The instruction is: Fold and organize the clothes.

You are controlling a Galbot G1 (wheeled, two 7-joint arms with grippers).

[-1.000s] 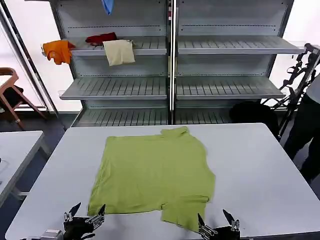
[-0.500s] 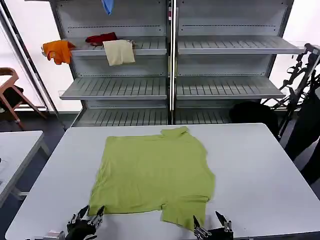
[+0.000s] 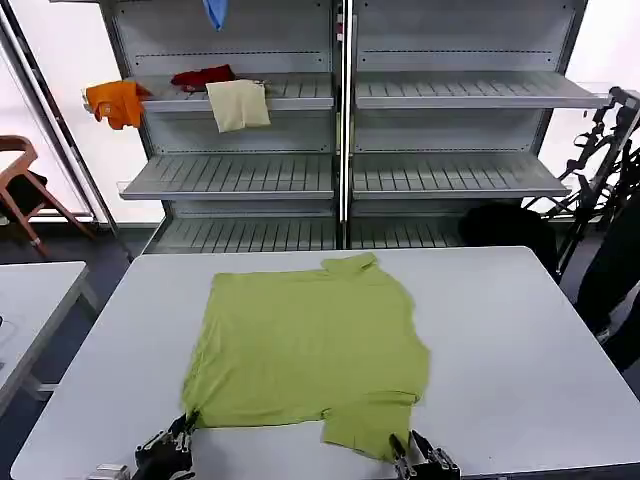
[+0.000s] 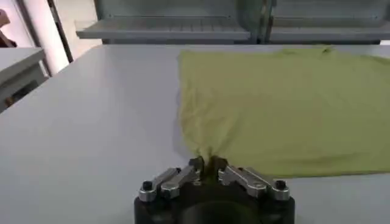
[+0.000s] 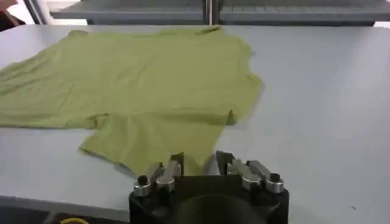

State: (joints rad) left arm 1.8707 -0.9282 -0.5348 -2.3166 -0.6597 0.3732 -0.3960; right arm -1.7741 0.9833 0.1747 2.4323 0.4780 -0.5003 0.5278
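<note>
Left gripper [image 4: 207,167]: closed; the T-shirt's [image 3: 310,345] near left corner is pinched.
Right gripper [image 5: 199,161]: closing at the near hem; contact appears likely, unconfirmed.
T-shirt: spread flat on the table [image 3: 520,350].

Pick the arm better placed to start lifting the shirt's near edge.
Left. Its pincer is shut on the near corner of the green T-shirt. The right pincer is closing at the near sleeve's edge, gripping nothing yet.

Lime-green T-shirt [image 3: 308,352], plain and unpatterned, is lying on a pale grey table [image 3: 510,340]. Behind, an orange garment [image 3: 116,101], a cream cloth [image 3: 238,104] and a dark red piece [image 3: 201,76] are showing on grey shelves [image 3: 455,172].
</note>
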